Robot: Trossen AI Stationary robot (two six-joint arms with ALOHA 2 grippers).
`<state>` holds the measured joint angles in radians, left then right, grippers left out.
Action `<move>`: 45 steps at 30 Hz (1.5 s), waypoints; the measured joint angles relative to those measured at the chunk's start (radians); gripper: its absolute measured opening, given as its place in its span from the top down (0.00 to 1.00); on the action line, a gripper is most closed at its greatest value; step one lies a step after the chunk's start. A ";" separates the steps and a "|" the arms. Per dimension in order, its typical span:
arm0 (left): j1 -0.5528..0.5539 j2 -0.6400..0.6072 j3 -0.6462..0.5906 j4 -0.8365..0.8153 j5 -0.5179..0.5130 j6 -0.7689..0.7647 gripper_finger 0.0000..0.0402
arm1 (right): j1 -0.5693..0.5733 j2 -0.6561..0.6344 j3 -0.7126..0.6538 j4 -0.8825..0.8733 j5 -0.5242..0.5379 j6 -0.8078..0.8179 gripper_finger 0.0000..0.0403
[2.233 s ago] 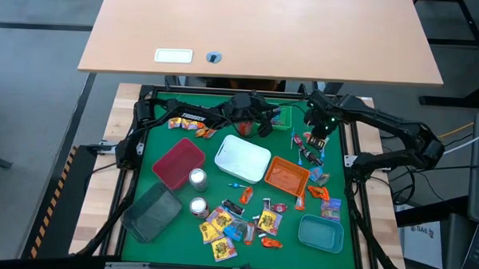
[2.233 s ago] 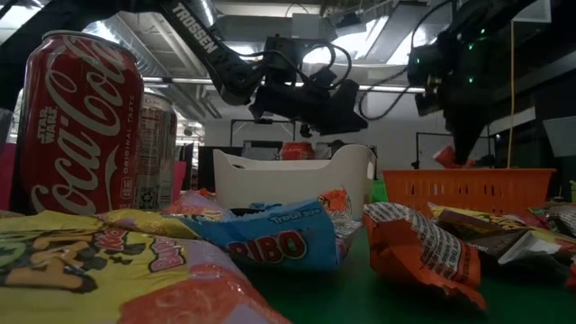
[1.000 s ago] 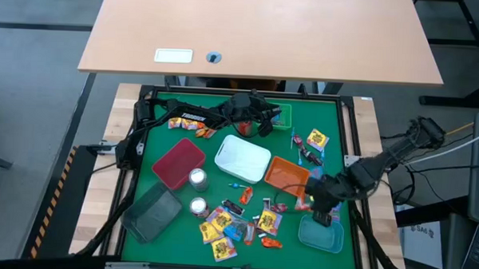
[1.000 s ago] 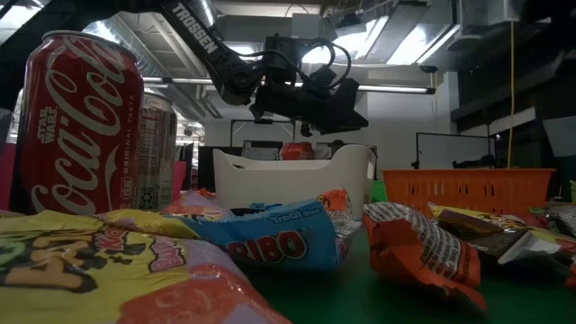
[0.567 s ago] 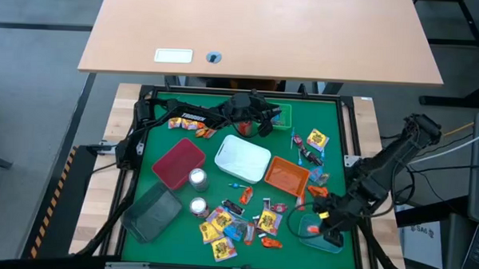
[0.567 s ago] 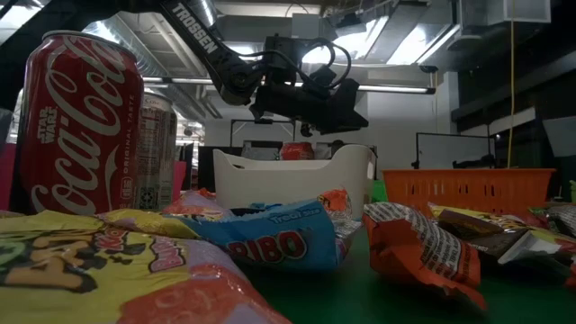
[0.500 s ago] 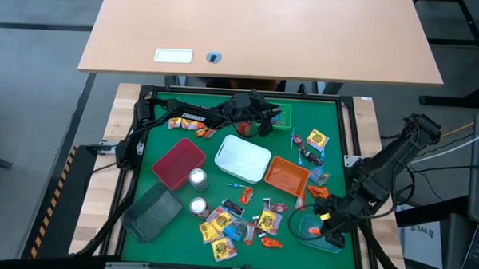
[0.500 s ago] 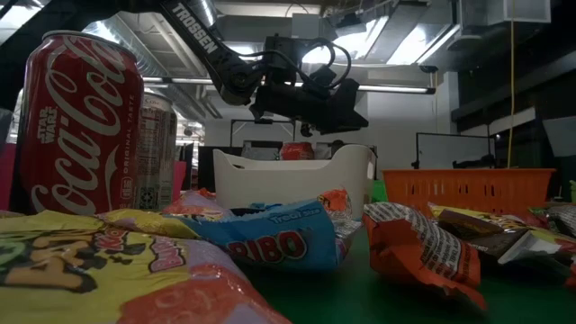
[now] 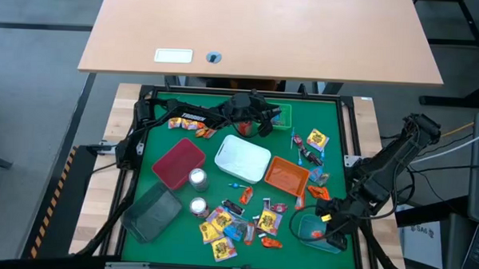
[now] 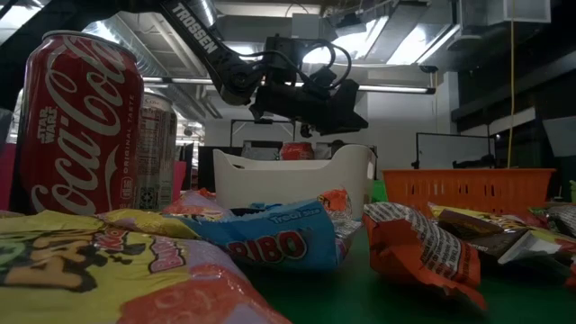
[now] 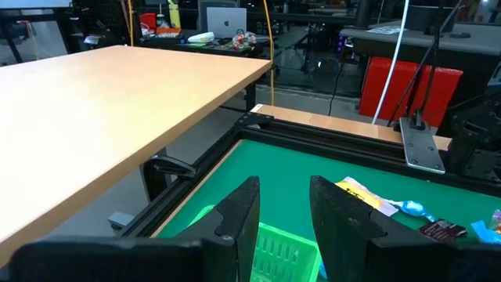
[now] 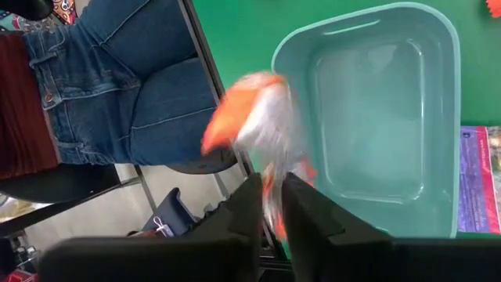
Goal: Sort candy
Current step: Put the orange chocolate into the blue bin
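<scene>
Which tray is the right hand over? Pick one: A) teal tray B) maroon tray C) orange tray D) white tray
A: in the high view the right hand sits above the teal tray, and its wrist view shows an orange candy at that tray's rim.

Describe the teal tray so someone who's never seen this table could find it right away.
On the green mat, go to the corner nearest the right arm, where the right gripper hovers with an orange-and-white candy. The teal tray sits beneath it, past the orange basket. It's the only blue-green tray there, smooth-walled and rounded.
</scene>
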<state>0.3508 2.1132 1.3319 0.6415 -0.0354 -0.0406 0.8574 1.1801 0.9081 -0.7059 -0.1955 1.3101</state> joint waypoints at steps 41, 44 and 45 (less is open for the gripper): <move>0.017 -0.373 0.000 -0.646 0.000 0.079 0.74 | -0.610 -0.130 0.000 -0.340 0.442 -0.690 0.71; 0.046 -0.450 0.000 -0.767 -0.002 0.077 0.74 | -0.657 -0.130 0.000 -0.339 0.443 -0.733 0.71; 0.058 -0.476 0.000 -0.813 -0.009 0.077 0.74 | -0.671 -0.130 0.000 -0.338 0.447 -0.744 0.71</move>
<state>0.4084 1.6375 1.3315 -0.1712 -0.0448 0.0363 0.1863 1.0498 0.9081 -1.0438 0.2513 0.5656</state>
